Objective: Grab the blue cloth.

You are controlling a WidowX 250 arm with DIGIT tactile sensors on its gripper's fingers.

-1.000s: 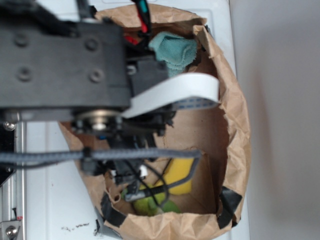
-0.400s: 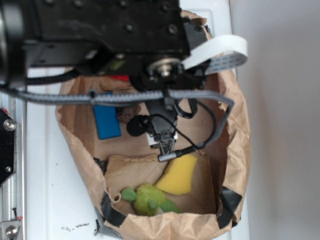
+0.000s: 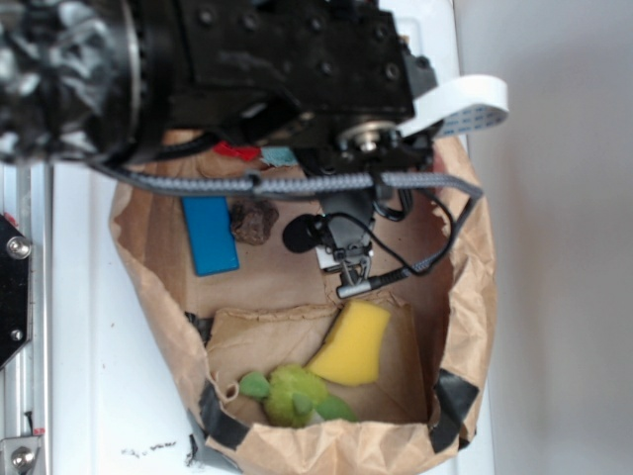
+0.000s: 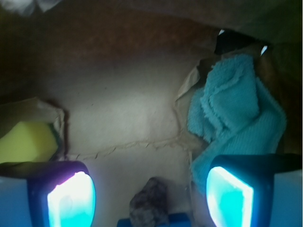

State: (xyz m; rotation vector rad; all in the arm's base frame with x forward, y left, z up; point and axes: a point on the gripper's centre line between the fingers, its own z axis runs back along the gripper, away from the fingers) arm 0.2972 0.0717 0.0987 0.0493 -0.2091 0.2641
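The blue cloth [image 4: 232,109] is a fuzzy teal towel bunched up against the paper wall, at the right of the wrist view. My gripper [image 4: 151,196] is open, its two fingers wide apart with nothing held. The right finger [image 4: 229,196] overlaps the cloth's lower edge; the left finger [image 4: 71,201] is over bare paper. In the exterior view the black arm [image 3: 267,69] covers nearly all of the blue cloth [image 3: 280,156], leaving only a teal sliver, and hides the fingers.
Everything sits inside a brown paper bag [image 3: 473,287]. A dark rough lump [image 4: 150,205] and a rigid blue block [image 3: 210,235] lie below the fingers. A bit of red cloth [image 3: 235,150], a yellow sponge [image 3: 351,343] and a green plush [image 3: 292,394] are also in the bag.
The arm has swung toward the back of the bag, over the blue cloth. This uncovered the blue block and the dark lump.
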